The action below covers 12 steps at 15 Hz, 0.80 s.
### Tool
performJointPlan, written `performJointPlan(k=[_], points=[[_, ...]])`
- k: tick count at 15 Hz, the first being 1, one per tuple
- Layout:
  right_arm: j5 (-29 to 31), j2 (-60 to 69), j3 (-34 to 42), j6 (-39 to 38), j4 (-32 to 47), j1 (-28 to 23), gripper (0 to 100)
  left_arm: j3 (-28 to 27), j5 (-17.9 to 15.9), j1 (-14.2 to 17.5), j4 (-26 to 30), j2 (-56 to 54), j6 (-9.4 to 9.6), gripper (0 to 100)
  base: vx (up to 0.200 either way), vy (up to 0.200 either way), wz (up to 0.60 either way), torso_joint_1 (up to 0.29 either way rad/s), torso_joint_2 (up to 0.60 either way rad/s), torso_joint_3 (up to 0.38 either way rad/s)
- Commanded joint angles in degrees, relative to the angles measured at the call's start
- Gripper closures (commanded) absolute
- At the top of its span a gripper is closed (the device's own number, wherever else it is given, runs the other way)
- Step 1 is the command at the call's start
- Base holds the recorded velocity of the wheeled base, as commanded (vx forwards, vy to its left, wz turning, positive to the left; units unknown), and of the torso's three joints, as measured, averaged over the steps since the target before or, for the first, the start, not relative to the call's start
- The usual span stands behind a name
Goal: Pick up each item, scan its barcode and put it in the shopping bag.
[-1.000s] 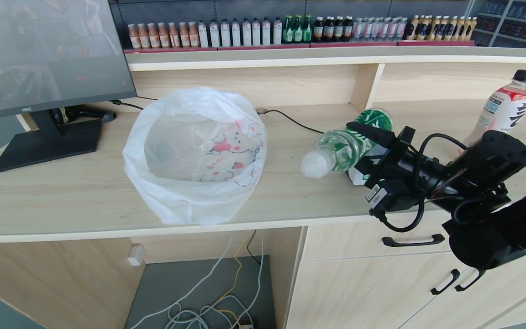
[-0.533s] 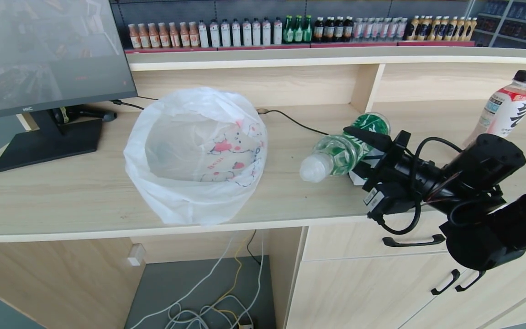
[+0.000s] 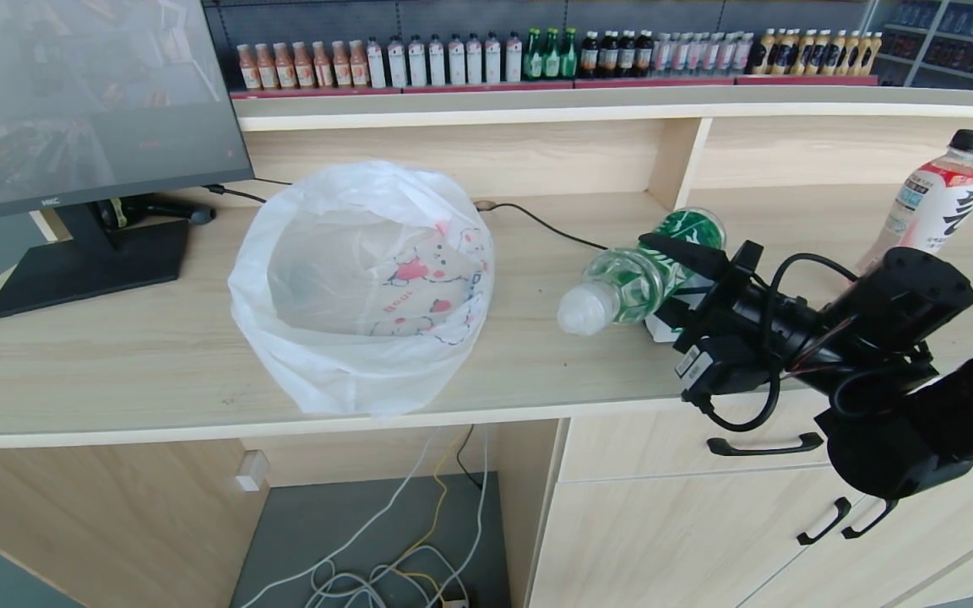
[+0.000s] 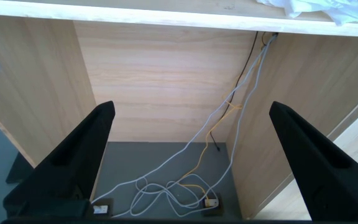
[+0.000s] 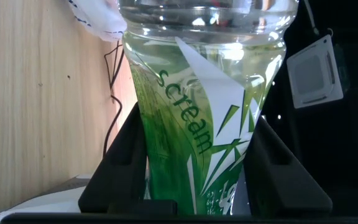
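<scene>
Currently the right claw (image 3: 669, 285) is pinching a clear, green-labelled plastic bottle (image 3: 617, 285), holding it sideways over the light wooden table (image 3: 115, 355), right of the white plastic shopping bag (image 3: 343, 371); a steady grip with the barcode facing outward is looking wise.

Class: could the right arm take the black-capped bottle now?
Probably not yet: the right gripper is shut on the green bottle, so it has no free grip, though the black-capped bottle stands close beside that arm.

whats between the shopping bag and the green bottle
In the head view, only bare counter separates shopping bag and green bottle; a black cable crosses behind.
</scene>
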State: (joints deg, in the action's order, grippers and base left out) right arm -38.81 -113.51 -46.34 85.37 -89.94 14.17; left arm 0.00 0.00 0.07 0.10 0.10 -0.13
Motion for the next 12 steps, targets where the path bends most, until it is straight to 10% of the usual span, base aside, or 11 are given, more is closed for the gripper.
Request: performJointPlan(k=[1,12], points=[[0.0,0.0,-0.1,0.1,-0.1,0.1,100,0.0,0.0,0.0,0.0,0.0,-0.04,0,0.0,0.0,0.0,0.0,0.0,0.0],[0.1,0.5,-0.2,-0.8,-0.1,0.4,100,0.0,0.0,0.0,0.0,0.0,-0.04,0,0.0,0.0,0.0,0.0,0.0,0.0]])
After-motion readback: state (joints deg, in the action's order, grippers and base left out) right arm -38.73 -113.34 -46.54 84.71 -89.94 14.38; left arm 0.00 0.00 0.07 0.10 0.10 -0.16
